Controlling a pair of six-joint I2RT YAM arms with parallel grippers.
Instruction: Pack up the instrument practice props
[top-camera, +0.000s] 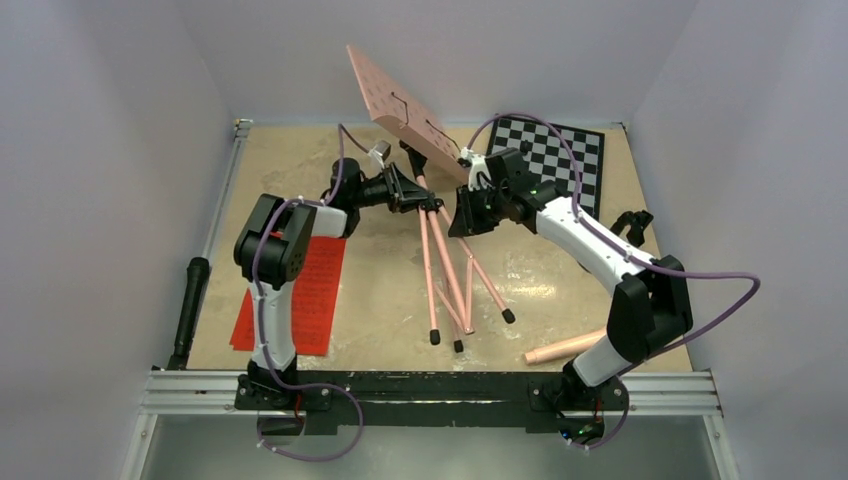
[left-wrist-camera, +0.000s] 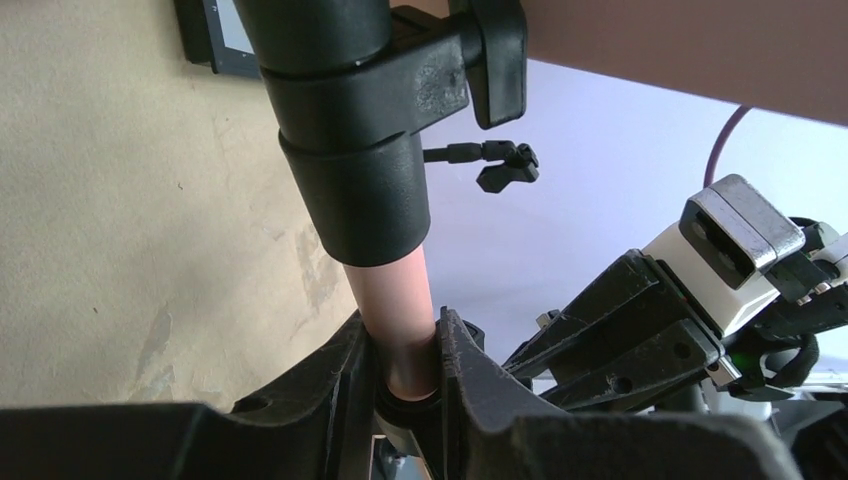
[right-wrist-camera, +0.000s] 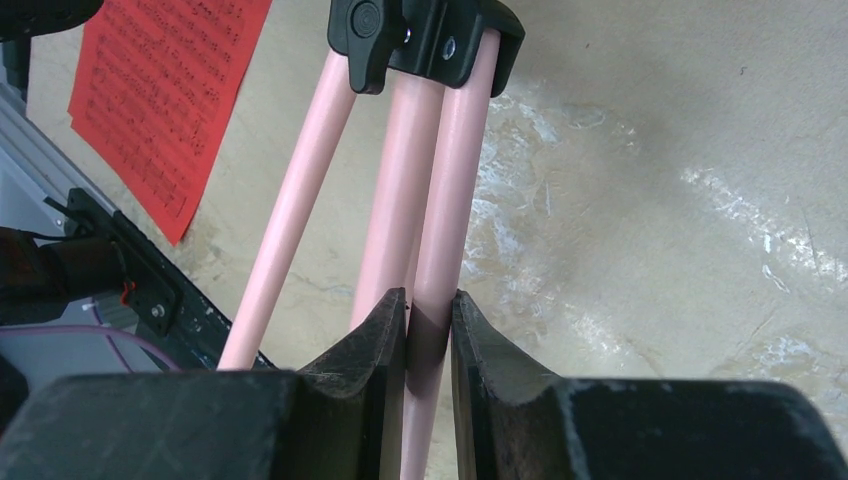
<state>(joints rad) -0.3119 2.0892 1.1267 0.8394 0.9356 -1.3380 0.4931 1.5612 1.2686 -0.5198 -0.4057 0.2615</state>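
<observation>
Nearest my bases, a loose pink tube (top-camera: 565, 347) lies flat on the table (top-camera: 380, 300), just beside my right arm. To the left, the red sheet-music pages (top-camera: 300, 290) lie flat, partly under my left arm. The black microphone (top-camera: 190, 310) lies along the left edge of the table, apart from the pages.

The pink music stand (right-wrist-camera: 400, 200) occupies the middle. Its three legs are spread apart, with their black feet (top-camera: 458, 345) down at the table on the near side. The stand leans away from me.

- Right hand (right-wrist-camera: 430, 320): clenched on one pink leg, below the black hub (right-wrist-camera: 425, 40) where the legs meet.
- Left hand (left-wrist-camera: 405, 345): clenched on the pink pole, just below the black collar (left-wrist-camera: 355, 150).

The two hands sit near each other, on either side of the stand.

Farther back, the perforated tray (top-camera: 395, 95) is raised off the table and tilted. The chessboard (top-camera: 560, 155) lies flat at the far right corner. A small black mic stand (top-camera: 632, 222) sits near the right edge, just beside the board. Its details are too small to make out.
</observation>
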